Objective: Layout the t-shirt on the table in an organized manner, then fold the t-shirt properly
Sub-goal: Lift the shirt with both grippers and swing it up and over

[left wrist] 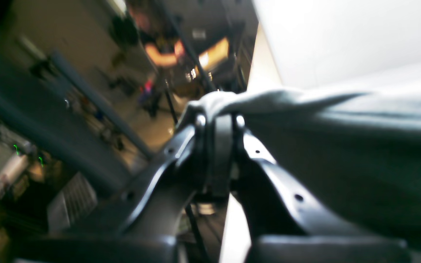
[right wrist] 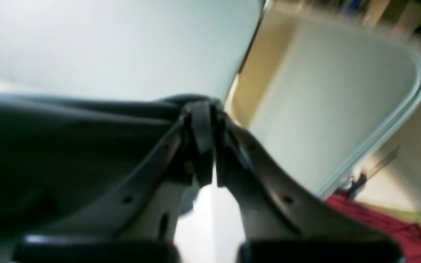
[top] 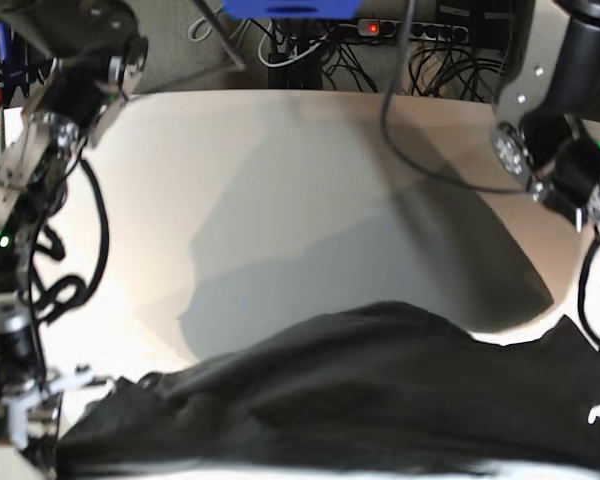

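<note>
Both pincers closed on cloth: left pincer (left wrist: pixel 219 122) clamped on a bunched edge of the t-shirt (top: pixel 380 400), right pincer (right wrist: pixel 203 109) clamped on another edge of it. T-shirt lifted and stretched between the two, hanging as a dark sheet across the near side of the tabletop (top: pixel 280 200), with its lower part out of the base view; the far part of the tabletop bare, only shadow on it. Main risk, as a judgement: cloth slipping out of one pincer if the pull between them becomes too strong, since each hold looks to be only on a small bunch of fabric. Also possible: cloth landing folded under itself or hanging over the near edge if lowered too close to that edge, giving a crooked layout. Which part of the shirt is pinched, hem or shoulder, not possible to tell, so risk of wrong orientation too. Arms standing at the two sides of the base view, wrists turned inward toward the cloth, both wrist views blurred.
</note>
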`<action>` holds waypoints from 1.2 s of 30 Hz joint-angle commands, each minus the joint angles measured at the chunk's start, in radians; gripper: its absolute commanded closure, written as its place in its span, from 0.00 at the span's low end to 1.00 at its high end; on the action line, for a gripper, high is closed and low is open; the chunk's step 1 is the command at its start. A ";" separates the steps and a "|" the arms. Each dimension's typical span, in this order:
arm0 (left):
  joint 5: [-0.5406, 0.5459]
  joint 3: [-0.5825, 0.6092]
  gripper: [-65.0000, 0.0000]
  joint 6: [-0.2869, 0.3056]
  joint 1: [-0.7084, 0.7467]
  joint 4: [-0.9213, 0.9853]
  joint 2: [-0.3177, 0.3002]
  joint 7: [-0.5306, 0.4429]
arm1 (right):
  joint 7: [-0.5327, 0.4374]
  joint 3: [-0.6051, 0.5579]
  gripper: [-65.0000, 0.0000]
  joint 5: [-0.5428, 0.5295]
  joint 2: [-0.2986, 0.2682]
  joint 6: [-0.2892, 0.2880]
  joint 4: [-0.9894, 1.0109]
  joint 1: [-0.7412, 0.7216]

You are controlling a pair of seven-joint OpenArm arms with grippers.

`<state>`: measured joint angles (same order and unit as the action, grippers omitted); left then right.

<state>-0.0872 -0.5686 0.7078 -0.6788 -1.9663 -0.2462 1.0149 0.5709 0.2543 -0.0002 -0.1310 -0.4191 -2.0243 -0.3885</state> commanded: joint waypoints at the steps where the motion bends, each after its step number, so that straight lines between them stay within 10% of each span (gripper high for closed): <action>1: -0.023 0.025 0.99 -0.010 -0.052 0.002 -0.011 -0.021 | -0.030 0.003 1.00 -0.002 -0.009 0.010 -0.017 -0.045; 18: -0.096 0.101 0.99 -0.010 -0.135 0.006 -0.005 -0.012 | -0.039 0.118 1.00 -0.005 -0.118 0.007 -0.022 -0.208; 36: -0.099 0.106 1.00 -0.010 0.051 -0.034 0.032 -0.020 | -0.263 0.161 1.00 -0.007 -0.129 -0.031 -0.013 0.024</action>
<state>-0.1841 -0.4644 0.7074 -0.5961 -1.9919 -0.2031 1.0176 0.3313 0.4129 -0.0006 -0.2493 -0.4667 -2.0281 -0.3405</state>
